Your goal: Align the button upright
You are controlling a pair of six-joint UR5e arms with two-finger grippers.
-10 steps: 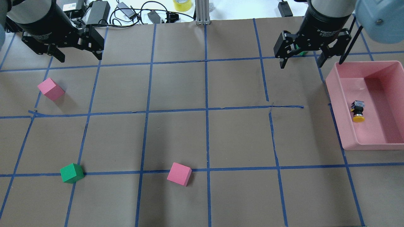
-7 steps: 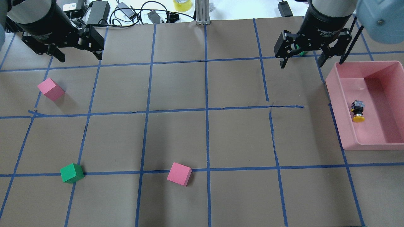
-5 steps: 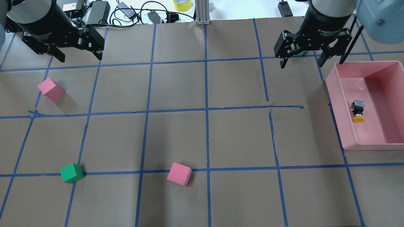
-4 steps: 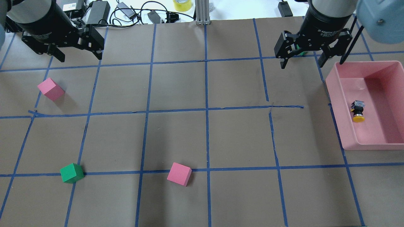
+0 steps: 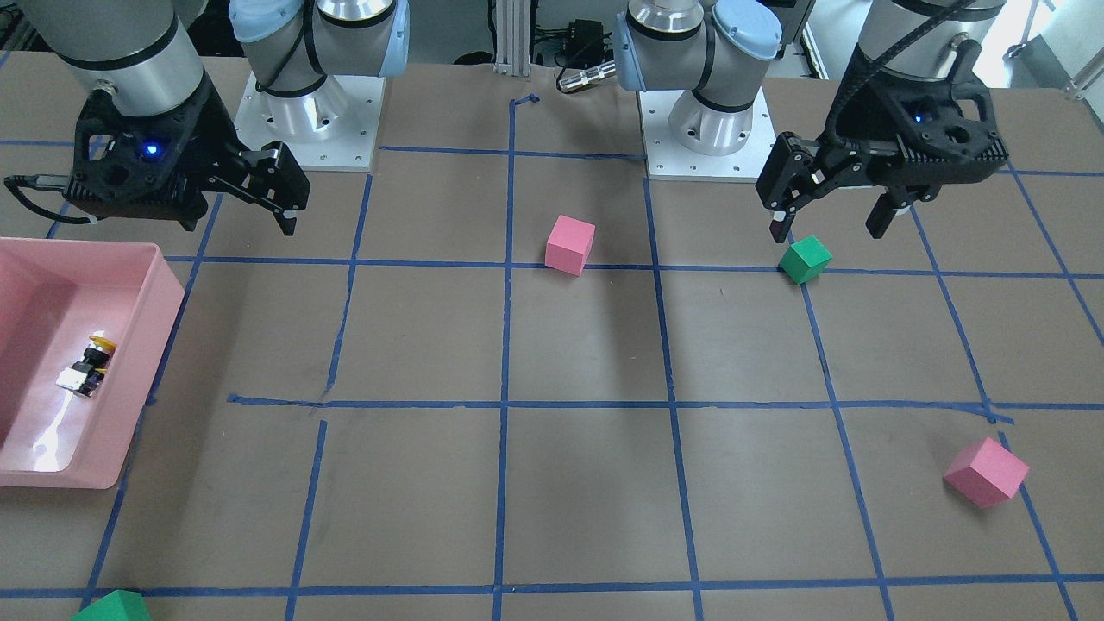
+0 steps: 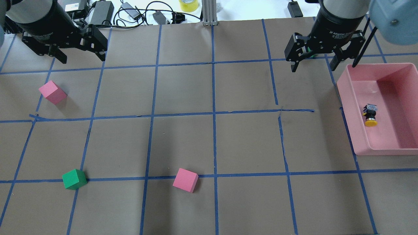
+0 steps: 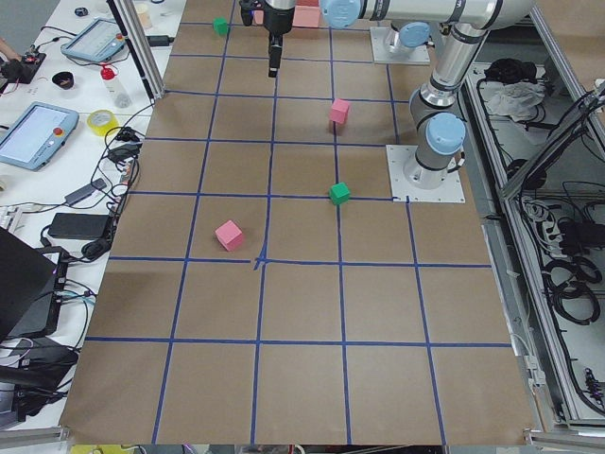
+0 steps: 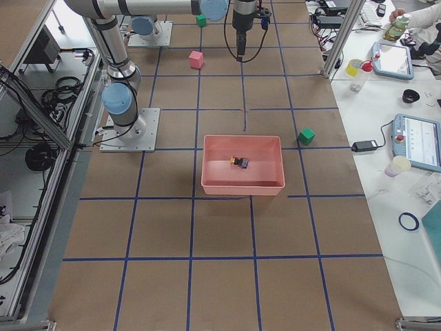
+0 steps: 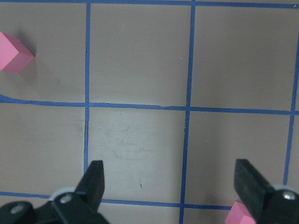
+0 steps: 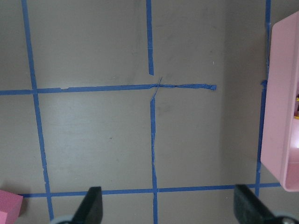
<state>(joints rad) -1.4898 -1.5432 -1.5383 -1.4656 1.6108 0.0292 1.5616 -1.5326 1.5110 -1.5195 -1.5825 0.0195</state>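
Two grippers spread, both empty | button on its side on the floor of the pink bin, right of and below the right gripper, well apart from the left gripper | right arm nearer | long axis flat, yellow cap toward robot base, grey block away

Desk: brown paper cover, blue tape grid. Along one long edge of the desk: white bench holding tablet, power adapter, yellow tape roll, aluminium post.
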